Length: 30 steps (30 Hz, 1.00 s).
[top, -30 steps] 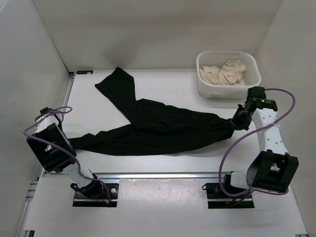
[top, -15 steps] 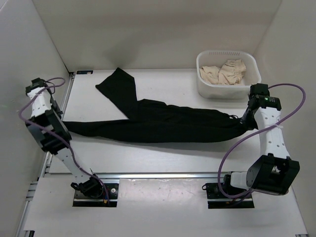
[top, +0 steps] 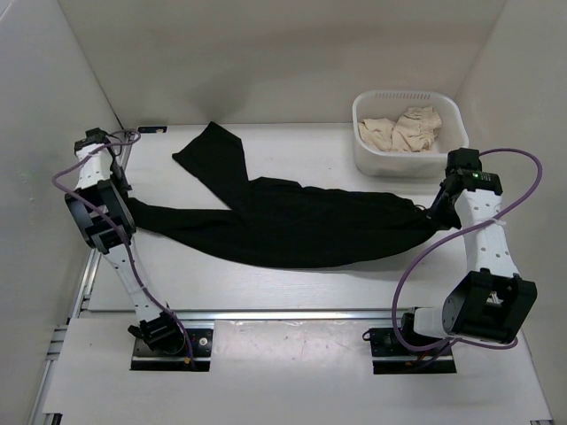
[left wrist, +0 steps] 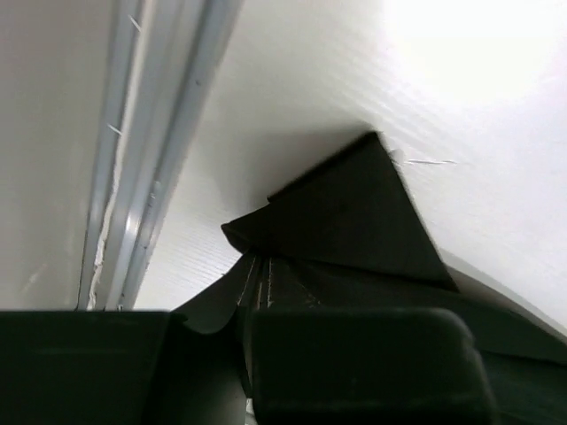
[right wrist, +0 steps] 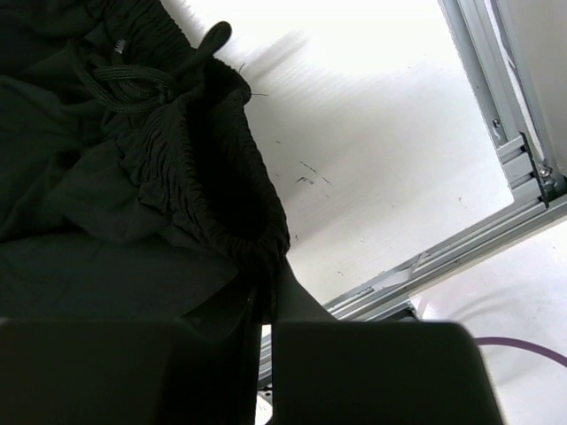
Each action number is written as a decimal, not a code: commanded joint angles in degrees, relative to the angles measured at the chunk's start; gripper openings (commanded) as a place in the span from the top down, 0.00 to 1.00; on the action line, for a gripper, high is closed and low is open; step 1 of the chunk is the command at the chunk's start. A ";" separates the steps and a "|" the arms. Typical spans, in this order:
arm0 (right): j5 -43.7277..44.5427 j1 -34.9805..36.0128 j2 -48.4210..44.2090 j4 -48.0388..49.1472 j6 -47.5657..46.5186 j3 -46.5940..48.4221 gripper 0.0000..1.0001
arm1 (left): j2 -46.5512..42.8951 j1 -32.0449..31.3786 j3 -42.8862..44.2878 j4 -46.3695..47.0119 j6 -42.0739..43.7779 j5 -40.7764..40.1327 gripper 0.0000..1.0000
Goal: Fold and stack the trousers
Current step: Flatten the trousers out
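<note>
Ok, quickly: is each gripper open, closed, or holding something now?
Left gripper: closed, holding a leg end of the plain black soft-fabric trousers.
Right gripper: closed, holding their gathered waistband.

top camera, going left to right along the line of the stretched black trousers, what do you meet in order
left gripper → trousers → right gripper, each gripper clamped on one end of the fabric

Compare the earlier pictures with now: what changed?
The left arm swung away from the bases toward the far left corner, dragging one leg end of the trousers along; they now stretch between both jaws. The right arm shifted slightly right; the far leg and basket stayed.
</note>
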 commanded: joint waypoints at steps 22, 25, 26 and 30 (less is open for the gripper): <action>-0.01 -0.21 -8.57 -3.23 3.70 6.57 1.00 | -28.27 3.31 -9.51 -9.15 -0.08 -5.63 0.86; -3.96 -0.21 -5.25 -0.95 2.99 5.86 1.00 | -20.29 1.29 -6.81 -9.15 -0.08 -3.79 0.82; -4.93 -0.21 -4.27 -0.33 2.29 5.86 1.00 | -17.89 -0.20 -4.88 -9.15 -0.08 -3.00 0.81; -9.75 -0.21 2.57 3.27 0.97 6.38 1.00 | -5.24 -4.16 9.77 -9.15 -0.08 0.79 0.79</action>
